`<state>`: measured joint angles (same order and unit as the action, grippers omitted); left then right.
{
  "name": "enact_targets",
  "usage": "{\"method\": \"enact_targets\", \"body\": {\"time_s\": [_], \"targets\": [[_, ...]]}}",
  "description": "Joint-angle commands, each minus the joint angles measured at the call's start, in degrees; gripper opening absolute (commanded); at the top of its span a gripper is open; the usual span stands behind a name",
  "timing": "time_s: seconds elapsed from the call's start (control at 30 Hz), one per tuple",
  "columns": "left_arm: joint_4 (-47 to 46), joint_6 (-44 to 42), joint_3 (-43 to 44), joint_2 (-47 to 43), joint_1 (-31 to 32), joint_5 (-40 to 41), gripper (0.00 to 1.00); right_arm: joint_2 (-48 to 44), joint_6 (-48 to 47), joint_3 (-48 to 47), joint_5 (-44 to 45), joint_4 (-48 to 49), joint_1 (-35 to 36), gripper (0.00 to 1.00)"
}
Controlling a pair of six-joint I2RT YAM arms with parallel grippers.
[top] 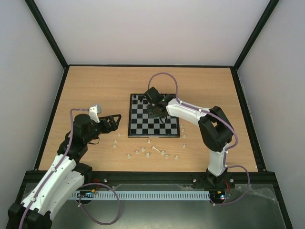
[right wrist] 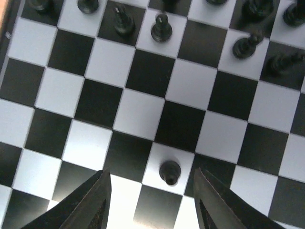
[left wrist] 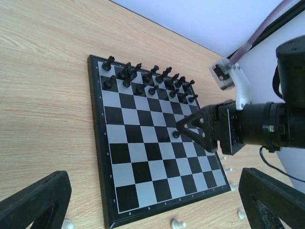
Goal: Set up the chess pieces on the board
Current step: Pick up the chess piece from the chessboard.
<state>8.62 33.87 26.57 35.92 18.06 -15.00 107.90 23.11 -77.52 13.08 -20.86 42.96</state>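
Item 1: the board [top: 138, 128] lies flat near the middle of the bench [top: 95, 86], its edges roughly square to the bench's edges.

Item 2: the black pieces [left wrist: 147, 78] stand in two rows along the side of the board facing the far edge of the bench. One black pawn [right wrist: 170, 171] stands alone on a pale square nearer the board's centre.

Item 3: the chess pieces [top: 155, 149], pale and translucent, lie scattered on the bare bench between the board and the near edge. A few more sit off the board's near right corner. At least one appears to lie on its side.

Item 4: the right pincer [right wrist: 155, 202] is low over the board and released. Its fingers [right wrist: 90, 205] stand either side of the lone black pawn without touching it.

Item 5: the left pincer [top: 116, 119] hangs above the bench left of the board, towards the left edge. It is released and grasps nothing, its fingers [left wrist: 33, 200] spread wide.
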Motion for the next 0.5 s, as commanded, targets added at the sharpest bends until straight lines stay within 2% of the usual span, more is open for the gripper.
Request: {"method": "enact_targets", "body": {"time_s": [0.0, 0.2, 0.47], "targets": [[1.52, -0.73, 0.22, 0.82, 0.48, 0.36, 0.99, 1.89, -0.57, -5.37, 1.52, -6.48, 0.37, 0.47], [-3.77, 0.27, 0.39, 4.36, 3.14, 1.06, 0.99, 2.45, -1.31, -4.94, 3.05, -7.5, 0.37, 0.45], [-10.56, 3.2, 3.62, 16.42, 9.85, 8.85, 0.99, 3.2, -0.79, -2.22, 4.18, -5.67, 0.37, 0.44]]}}
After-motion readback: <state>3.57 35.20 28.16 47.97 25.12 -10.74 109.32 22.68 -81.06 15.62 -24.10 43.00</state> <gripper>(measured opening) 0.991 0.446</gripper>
